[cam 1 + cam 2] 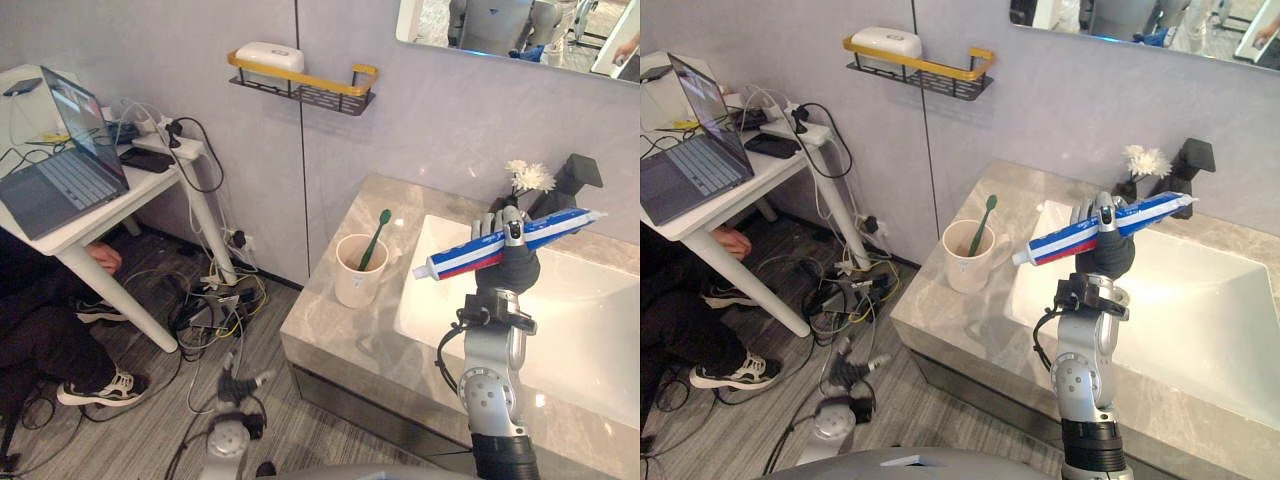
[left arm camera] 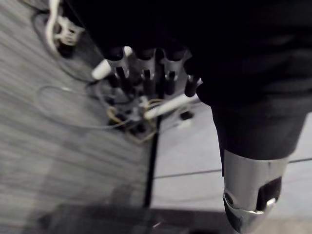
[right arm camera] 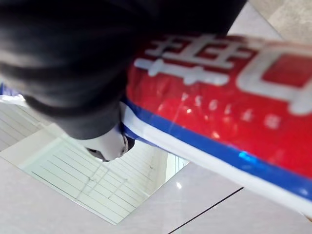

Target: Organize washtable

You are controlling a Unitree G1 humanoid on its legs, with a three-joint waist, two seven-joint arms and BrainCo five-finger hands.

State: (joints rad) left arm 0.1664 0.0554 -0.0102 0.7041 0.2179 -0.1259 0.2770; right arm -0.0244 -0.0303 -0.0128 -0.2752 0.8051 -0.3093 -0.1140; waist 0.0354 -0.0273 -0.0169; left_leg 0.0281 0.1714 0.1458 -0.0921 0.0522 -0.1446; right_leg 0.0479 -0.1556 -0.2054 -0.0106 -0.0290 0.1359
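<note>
My right hand (image 1: 508, 264) is raised over the front edge of the white sink (image 1: 590, 330), shut on a red, white and blue toothpaste tube (image 1: 480, 253). The tube lies crosswise in the hand, cap end toward the cup; its red side is close up in the right wrist view (image 3: 234, 112). A cream cup (image 1: 356, 280) with a green toothbrush (image 1: 376, 238) stands on the marble counter (image 1: 335, 335) left of the sink. My left hand (image 1: 238, 388) hangs low beside the counter over the floor, its fingers (image 2: 146, 73) relaxed and holding nothing.
A black faucet (image 1: 575, 175) and white flowers (image 1: 528, 177) stand behind the sink. A wall shelf (image 1: 300, 88) carries a white box (image 1: 268, 57). At left are a white table (image 1: 95, 225) with a laptop (image 1: 60, 170), a seated person's legs (image 1: 60, 350) and tangled cables (image 1: 225, 300).
</note>
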